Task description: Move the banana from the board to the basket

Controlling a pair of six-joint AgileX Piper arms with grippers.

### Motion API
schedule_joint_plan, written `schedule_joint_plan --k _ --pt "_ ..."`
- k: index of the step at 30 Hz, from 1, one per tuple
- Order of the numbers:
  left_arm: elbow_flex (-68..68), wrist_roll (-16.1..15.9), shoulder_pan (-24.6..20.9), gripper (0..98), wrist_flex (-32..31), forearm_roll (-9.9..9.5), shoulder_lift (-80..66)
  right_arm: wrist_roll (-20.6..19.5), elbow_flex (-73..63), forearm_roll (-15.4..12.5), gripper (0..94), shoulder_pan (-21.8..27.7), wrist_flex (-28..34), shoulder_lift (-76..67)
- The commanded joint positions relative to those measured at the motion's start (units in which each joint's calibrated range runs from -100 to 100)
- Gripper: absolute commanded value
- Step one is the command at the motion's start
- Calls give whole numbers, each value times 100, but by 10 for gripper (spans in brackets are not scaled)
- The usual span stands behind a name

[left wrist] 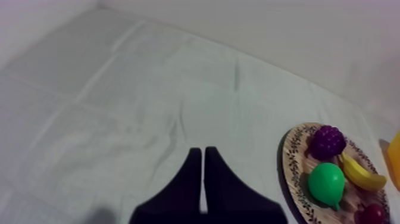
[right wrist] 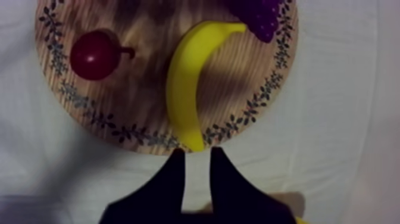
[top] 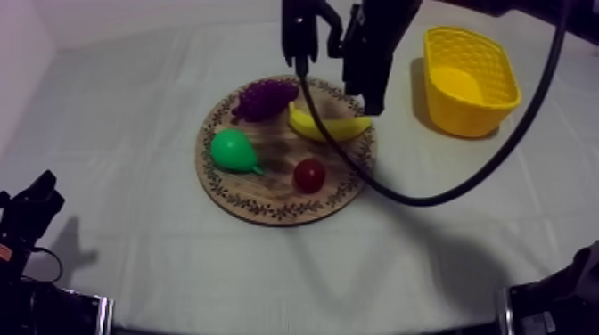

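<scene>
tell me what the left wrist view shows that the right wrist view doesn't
Left wrist view adds the pear, an edge of the yellow basket and the left claw, shut over bare cloth. Right wrist view adds the right claw, open just short of the banana. Both have the wooden board, banana, grapes and small red fruit.

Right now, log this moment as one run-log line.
right claw: open, near banana tip; left claw: shut, away from wooden board; banana: ungrasped on board; yellow basket: beside board
</scene>
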Motion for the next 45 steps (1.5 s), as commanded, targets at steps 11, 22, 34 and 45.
schedule_joint_plan --k 11,22,34,45 --pt "3 -1 -3 1 -2 2 -3 -2 -485 -252 625 109 -71 -7" --pt "3 -1 -3 1 -2 2 -3 82 -447 -326 675 147 -60 -35" --pt "3 -1 -3 1 -2 2 -3 44 -201 -337 672 169 -351 346" --pt "3 -1 -3 1 -2 2 -3 -30 -263 -395 666 158 -702 1243"
